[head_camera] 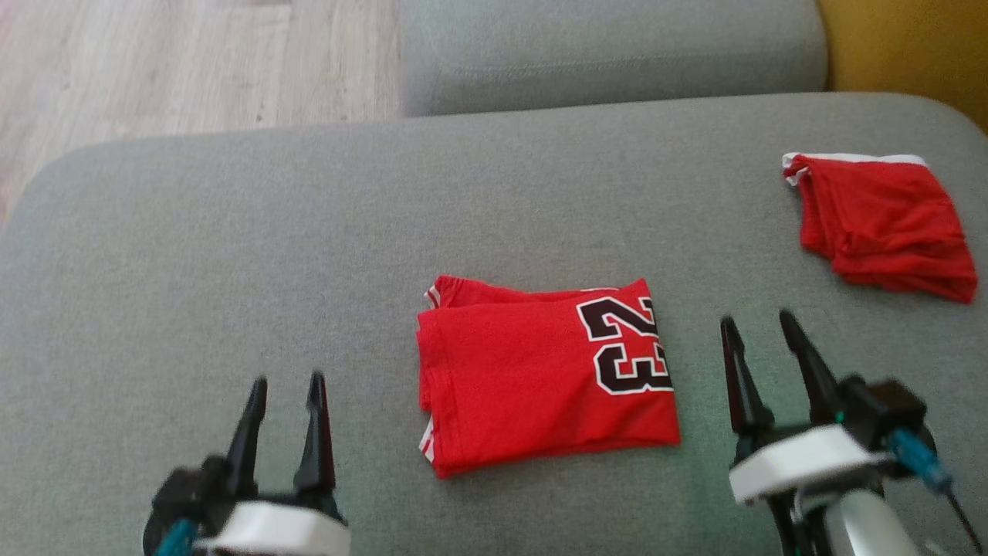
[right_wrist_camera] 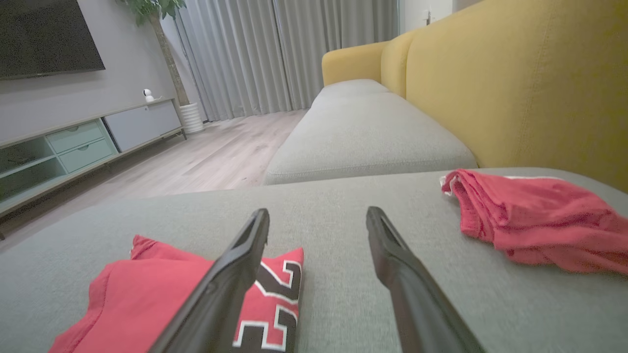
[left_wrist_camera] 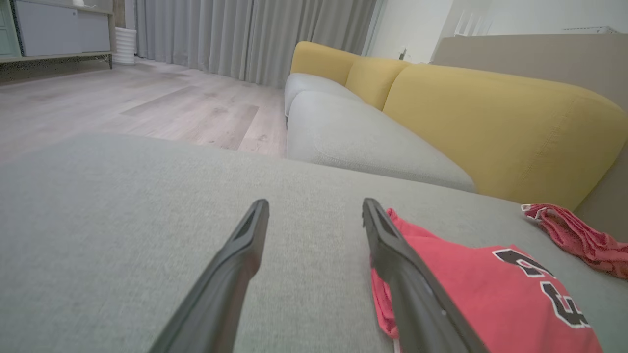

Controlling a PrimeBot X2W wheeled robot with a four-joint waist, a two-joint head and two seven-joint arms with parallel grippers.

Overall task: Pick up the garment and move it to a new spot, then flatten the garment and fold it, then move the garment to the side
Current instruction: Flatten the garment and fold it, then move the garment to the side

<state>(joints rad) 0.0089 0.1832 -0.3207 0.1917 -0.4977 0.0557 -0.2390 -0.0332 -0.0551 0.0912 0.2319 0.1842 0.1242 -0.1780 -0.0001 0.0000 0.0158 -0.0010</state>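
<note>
Nearest, left pincer [head_camera: 287, 378] at left and right pincer [head_camera: 756, 316] at right, fingers of both spread apart, clamped on nothing. Between them, flat on grey sofa cushion [head_camera: 231, 232], folded red garment [head_camera: 525, 378], number 23 toward right. Farther right, well apart, second red cloth [head_camera: 880, 220], loosely folded. Beyond, at far left, wood floor [head_camera: 154, 62].

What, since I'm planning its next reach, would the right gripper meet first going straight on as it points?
Probably the bare grey cushion: the right gripper points between the folded jersey and the other red garment, missing both, though depth is unclear.
</note>
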